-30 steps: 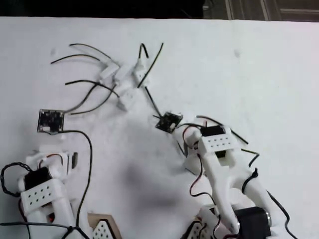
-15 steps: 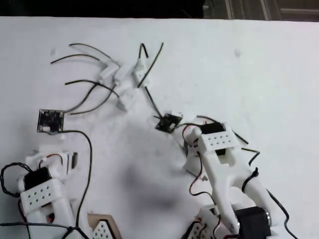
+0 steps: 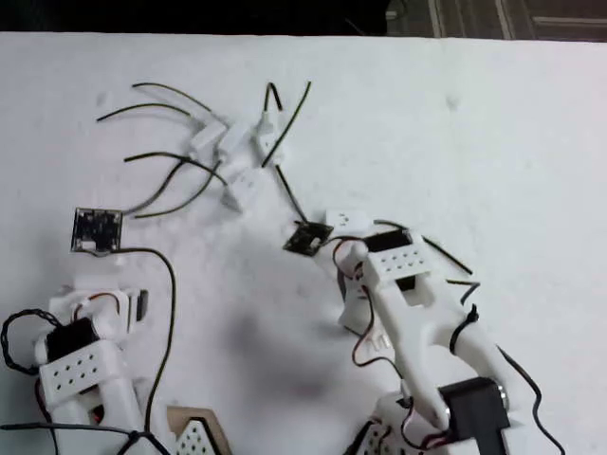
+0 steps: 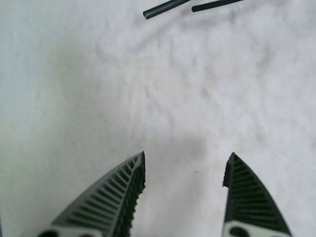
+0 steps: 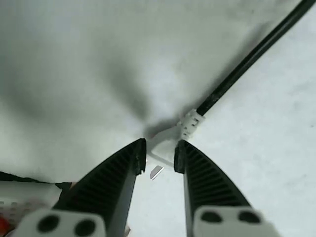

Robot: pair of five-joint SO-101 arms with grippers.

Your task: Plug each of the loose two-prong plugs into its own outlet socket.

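On the white desk (image 3: 512, 142), the left tool (image 4: 187, 156) is held spread over bare surface. Near desk centre, the right tool (image 5: 160, 148) is clenched on a white two-prong plug (image 5: 170, 140). It's judged light, rigid, slick plastic, best gripped at body sides w/ prongs (image 5: 156, 172) left free.

Robotics lab, white bench (image 3: 531, 142), 3D-printed arms (image 3: 417, 322) w/ exposed wiring (image 3: 363, 353)

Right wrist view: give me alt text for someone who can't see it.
The right tool pinches a white plug between its black ribbed fingers, one metal prong showing between them. The plug's black cord runs off across the white table.
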